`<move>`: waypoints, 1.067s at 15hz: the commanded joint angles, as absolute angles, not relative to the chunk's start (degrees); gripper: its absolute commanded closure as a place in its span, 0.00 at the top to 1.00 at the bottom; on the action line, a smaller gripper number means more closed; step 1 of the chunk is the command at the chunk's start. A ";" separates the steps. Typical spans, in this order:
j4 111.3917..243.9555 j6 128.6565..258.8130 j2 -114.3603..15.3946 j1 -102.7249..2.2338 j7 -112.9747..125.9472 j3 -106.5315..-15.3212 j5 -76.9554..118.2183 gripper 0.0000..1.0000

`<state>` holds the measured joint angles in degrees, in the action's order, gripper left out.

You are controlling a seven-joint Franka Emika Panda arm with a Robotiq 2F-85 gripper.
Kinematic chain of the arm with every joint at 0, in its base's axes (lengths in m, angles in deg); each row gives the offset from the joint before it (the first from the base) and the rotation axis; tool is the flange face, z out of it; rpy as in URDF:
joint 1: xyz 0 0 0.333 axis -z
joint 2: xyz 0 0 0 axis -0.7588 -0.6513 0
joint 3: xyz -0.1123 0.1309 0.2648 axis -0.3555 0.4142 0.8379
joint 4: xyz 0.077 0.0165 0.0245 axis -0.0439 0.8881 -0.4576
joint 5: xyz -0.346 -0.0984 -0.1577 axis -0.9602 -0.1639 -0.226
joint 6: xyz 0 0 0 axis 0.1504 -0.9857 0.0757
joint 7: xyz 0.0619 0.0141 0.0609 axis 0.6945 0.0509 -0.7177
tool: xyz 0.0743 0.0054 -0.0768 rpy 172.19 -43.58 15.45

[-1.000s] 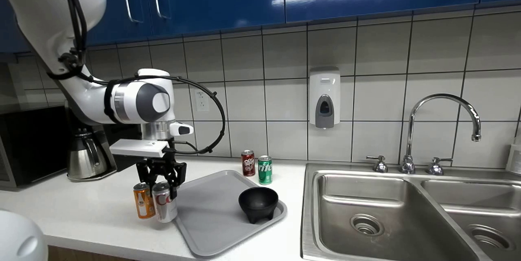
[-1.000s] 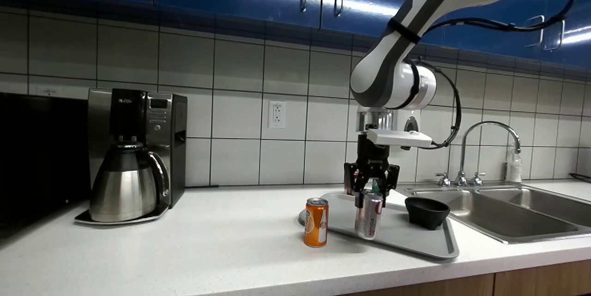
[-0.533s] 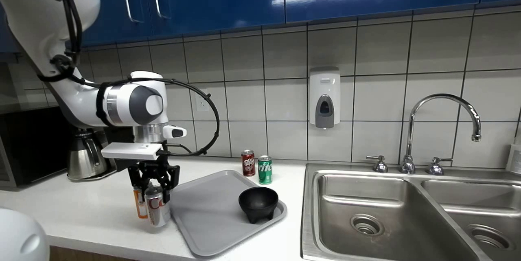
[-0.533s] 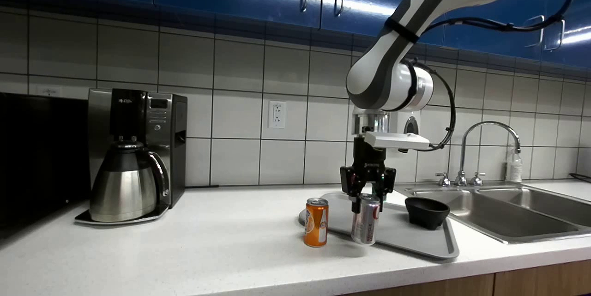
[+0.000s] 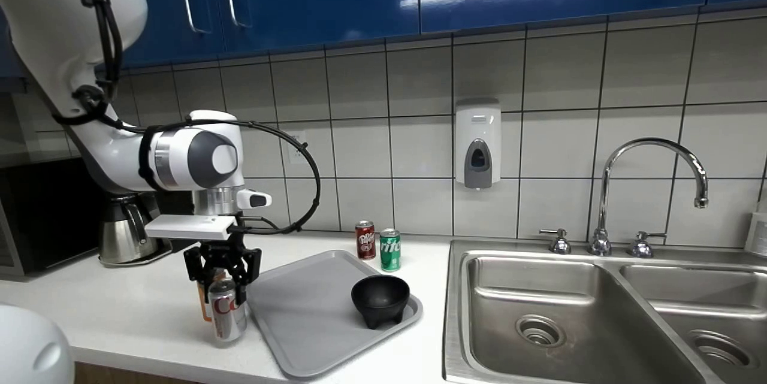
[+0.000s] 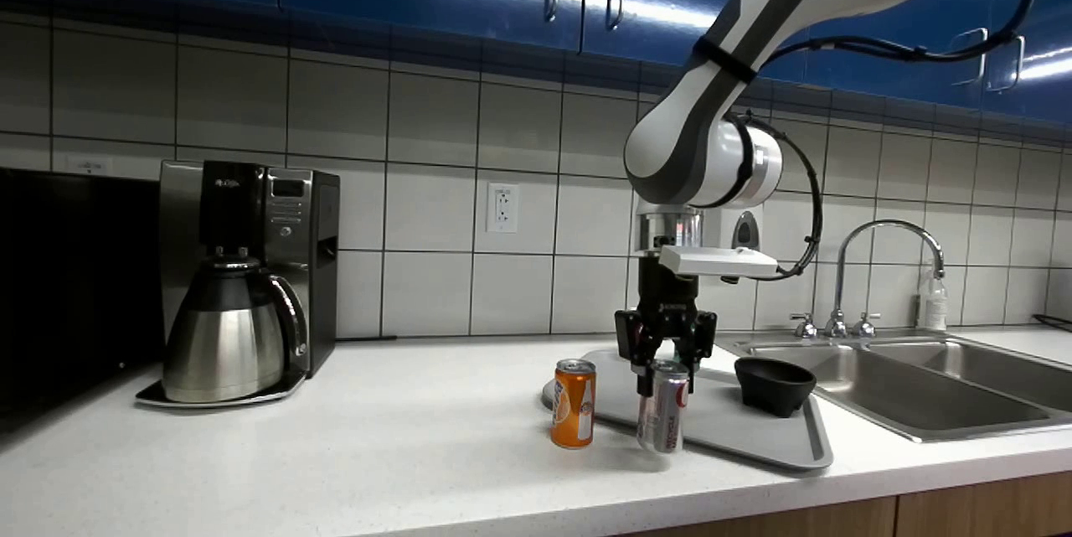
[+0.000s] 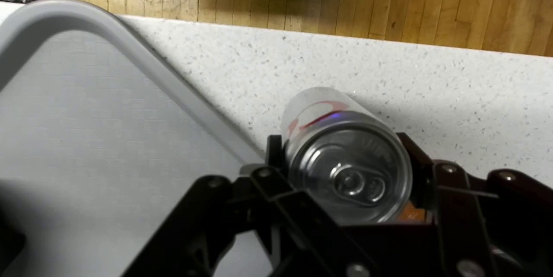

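My gripper (image 5: 224, 293) is shut on a silver cola can (image 5: 228, 318), with a finger on each side near the can's top. The can is upright or slightly tilted, its base at or just above the white counter, beside the grey tray (image 5: 299, 318). The wrist view shows the can's lid and pull tab (image 7: 350, 179) between the fingers. An orange can (image 6: 574, 407) stands upright on the counter close by. It is mostly hidden behind the silver can and gripper in an exterior view (image 5: 204, 306). A sliver of orange (image 7: 412, 213) shows in the wrist view.
A black footed bowl (image 5: 380, 300) sits on the tray. A red can (image 5: 365, 240) and a green can (image 5: 390, 250) stand behind the tray. A sink (image 5: 458, 312) lies beyond the bowl. A coffee maker (image 6: 251, 269) stands at the other end. The counter's front edge (image 7: 302, 30) is near.
My gripper has moved down with the silver can, and slightly toward the counter's front and away from the sink. The orange can, tray and bowl have not moved.
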<state>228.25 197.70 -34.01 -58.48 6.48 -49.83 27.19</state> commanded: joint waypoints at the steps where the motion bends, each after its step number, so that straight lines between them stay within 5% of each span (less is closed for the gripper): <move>1: 227.80 195.94 -33.73 -58.20 5.46 -49.36 27.26 0.38; 4: 227.68 195.87 -34.16 -58.19 5.59 -49.37 27.11 0.38; 5: 227.80 196.22 -34.22 -58.24 6.30 -49.37 26.42 0.88; 8: 227.86 196.16 -34.13 -58.24 6.00 -49.34 26.55 1.00; 16: 228.86 196.56 -31.46 -58.10 4.48 -49.39 27.95 1.00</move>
